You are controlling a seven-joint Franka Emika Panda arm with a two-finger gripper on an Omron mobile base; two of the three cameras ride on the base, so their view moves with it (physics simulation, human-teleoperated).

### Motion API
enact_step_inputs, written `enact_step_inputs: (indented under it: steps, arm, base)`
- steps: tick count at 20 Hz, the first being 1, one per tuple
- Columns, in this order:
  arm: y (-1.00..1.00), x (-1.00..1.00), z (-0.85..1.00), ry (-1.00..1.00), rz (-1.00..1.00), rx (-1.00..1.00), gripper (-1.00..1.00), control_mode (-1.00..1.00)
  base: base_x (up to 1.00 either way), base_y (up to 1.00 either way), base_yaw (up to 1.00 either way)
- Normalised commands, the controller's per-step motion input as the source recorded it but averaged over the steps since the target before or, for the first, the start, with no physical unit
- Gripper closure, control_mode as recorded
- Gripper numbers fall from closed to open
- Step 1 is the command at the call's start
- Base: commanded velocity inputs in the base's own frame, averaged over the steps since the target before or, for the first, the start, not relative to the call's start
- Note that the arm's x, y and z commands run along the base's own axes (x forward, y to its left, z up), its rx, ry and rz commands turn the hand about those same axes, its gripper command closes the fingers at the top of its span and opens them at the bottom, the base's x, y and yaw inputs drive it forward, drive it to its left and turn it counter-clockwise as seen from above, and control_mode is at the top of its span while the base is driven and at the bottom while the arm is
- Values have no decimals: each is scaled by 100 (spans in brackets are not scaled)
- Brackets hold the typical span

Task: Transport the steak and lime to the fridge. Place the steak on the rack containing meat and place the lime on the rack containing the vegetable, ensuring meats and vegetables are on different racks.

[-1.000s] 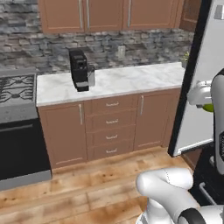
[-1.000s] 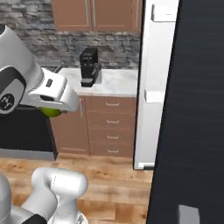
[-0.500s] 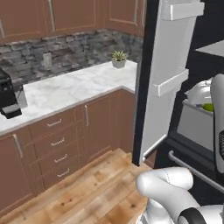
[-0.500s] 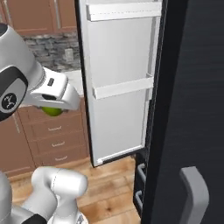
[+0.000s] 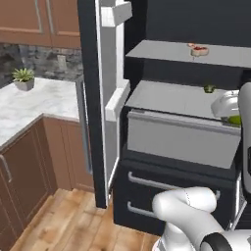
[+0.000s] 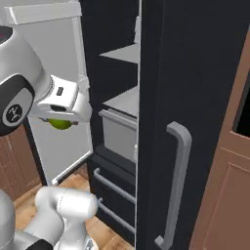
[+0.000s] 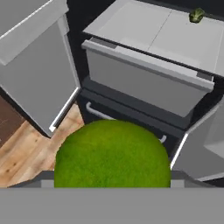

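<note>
My gripper (image 6: pixel 61 120) is shut on the lime (image 6: pixel 60 124), a smooth yellow-green ball that looms large at the bottom of the hand view (image 7: pixel 112 153) and hides the fingertips. The lime also peeks out under the hand (image 5: pixel 236 119). The fridge (image 6: pixel 195 73) stands open ahead. The dark-green knobbly vegetable (image 5: pixel 209 88) sits at the back right of the lower rack (image 5: pixel 166 98), ahead of the hand (image 7: pixel 196 15). On the upper rack (image 5: pixel 162 51) lies a red, pale-rimmed piece of meat (image 5: pixel 198 49); I cannot tell whether it is the steak.
A grey drawer (image 5: pixel 181 139) juts out under the lower rack. The pale-lined open door (image 5: pixel 110 73) stands to the left, and the black door with its bar handle (image 6: pixel 178 180) to the right. A marble counter (image 5: pixel 29 105) with a potted plant (image 5: pixel 23 77) lies further left.
Both base views have swung right, from the counter and coffee machine to the open fridge, so the camera has moved. The lime stays in my gripper.
</note>
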Motion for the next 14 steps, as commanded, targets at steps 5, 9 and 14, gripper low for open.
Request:
enact_step_inputs:
  steps: [5, 9, 14]
  arm:
    - [0, 0, 0, 0, 0, 0, 100, 100]
    - [0, 0, 0, 0, 0, 0, 100, 100]
    - [0, 0, 0, 0, 0, 0, 100, 100]
  base:
    - [47, 45, -84]
    - [40, 17, -32]
    - [62, 20, -12]
